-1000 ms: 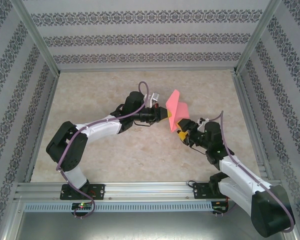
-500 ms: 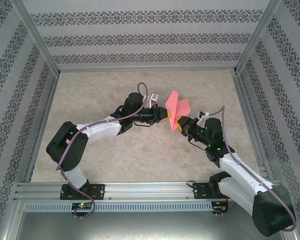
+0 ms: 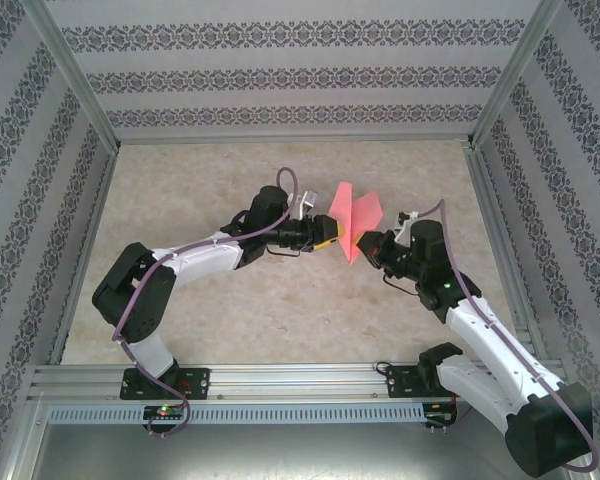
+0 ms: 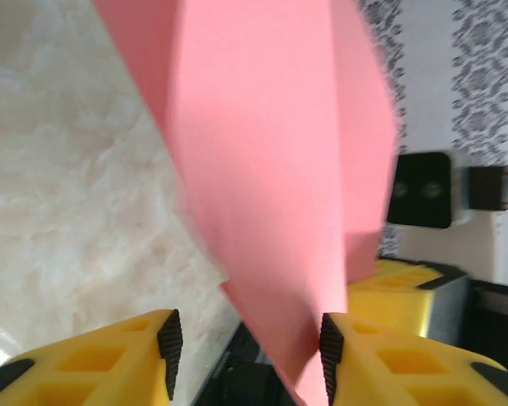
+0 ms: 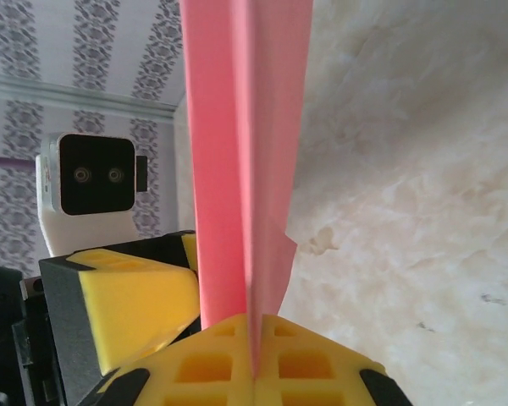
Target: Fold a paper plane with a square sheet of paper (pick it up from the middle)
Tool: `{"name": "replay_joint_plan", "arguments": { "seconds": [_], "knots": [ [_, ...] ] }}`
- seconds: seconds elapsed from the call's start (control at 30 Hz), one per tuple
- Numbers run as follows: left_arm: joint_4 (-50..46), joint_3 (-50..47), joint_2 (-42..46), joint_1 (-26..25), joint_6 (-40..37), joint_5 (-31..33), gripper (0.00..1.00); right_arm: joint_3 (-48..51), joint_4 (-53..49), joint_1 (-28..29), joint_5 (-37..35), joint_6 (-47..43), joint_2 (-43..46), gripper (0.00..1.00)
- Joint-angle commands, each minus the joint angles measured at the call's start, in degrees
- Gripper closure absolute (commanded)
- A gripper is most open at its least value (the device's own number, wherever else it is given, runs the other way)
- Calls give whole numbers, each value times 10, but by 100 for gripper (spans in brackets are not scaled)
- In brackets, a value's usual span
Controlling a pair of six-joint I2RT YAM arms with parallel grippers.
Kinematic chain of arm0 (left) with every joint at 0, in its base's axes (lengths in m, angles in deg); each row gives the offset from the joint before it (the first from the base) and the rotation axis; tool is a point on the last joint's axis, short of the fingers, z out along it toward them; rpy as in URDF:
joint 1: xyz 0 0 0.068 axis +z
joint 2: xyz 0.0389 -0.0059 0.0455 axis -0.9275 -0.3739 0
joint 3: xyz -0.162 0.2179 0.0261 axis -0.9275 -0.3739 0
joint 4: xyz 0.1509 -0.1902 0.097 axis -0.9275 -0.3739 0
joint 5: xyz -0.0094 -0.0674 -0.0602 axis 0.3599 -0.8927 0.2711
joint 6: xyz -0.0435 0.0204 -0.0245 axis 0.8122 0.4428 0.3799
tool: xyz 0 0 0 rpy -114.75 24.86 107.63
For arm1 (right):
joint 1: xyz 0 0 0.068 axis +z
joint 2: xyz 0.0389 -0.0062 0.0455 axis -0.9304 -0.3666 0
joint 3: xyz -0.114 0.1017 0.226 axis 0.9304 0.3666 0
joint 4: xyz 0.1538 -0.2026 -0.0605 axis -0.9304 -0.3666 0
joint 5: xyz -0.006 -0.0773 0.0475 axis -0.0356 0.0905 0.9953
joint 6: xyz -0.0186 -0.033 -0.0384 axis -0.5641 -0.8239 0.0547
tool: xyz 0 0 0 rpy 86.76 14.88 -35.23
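Patterned walls (image 3: 300, 85) and an aluminium frame (image 3: 280, 378) enclosed the marbled table (image 3: 230, 320). The left arm (image 3: 195, 255) and right arm (image 3: 480, 330) reached in from the near edge and met above the table's middle, a little right of centre. Between them the folded sheet of paper (image 3: 352, 212) was held off the surface, its pointed lower end down between the two tools and its broader part rising toward the far wall. The right gripper (image 5: 254, 359) was closed flat on the paper's lower edge, and the creased layers ran straight up out of its pads. The left gripper (image 4: 245, 355) stood partly open around the same lower tip and gripped nothing (the paper lay against or just beside one yellow finger (image 4: 381, 364), clear of the other).

Judged risks:
- With a single pinch near one end, the tall free part could sag or swing and its layers could spring apart.
- The left finger could catch the tip on backing away and drag it askew in the right pads.
- The two tools sat just beside each other, so a sideways move might knock them together.

Bare table lay open toward the left, far and near edges. The far wall was the nearest boundary, though well apart.
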Motion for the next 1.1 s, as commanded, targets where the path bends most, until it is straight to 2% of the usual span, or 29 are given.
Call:
{"name": "replay_joint_plan", "arguments": {
  "seconds": [0.0,0.17,0.4,0.67,0.77,0.87,1.07],
  "knots": [
    [-122,33,37,2,-75,18,44,-26,-79,-6,-16,-87,-13,100],
    [-185,30,80,1,-98,63,35,-43,-110,-3,-34,-121,-22,100],
    [-149,18,78,-1,-39,47,33,-66,-120,19,-48,-151,-42,100],
    [-147,43,43,-8,-39,47,33,-85,-139,45,-74,-177,-54,100],
    [-149,41,40,-8,-43,47,33,-106,-177,61,-107,-208,-61,100],
    [-195,44,54,-7,-78,69,33,-126,-219,78,-152,-239,-66,100],
    [-256,30,87,20,-115,85,32,-158,-282,134,-272,-302,-82,100]
  ]
}}
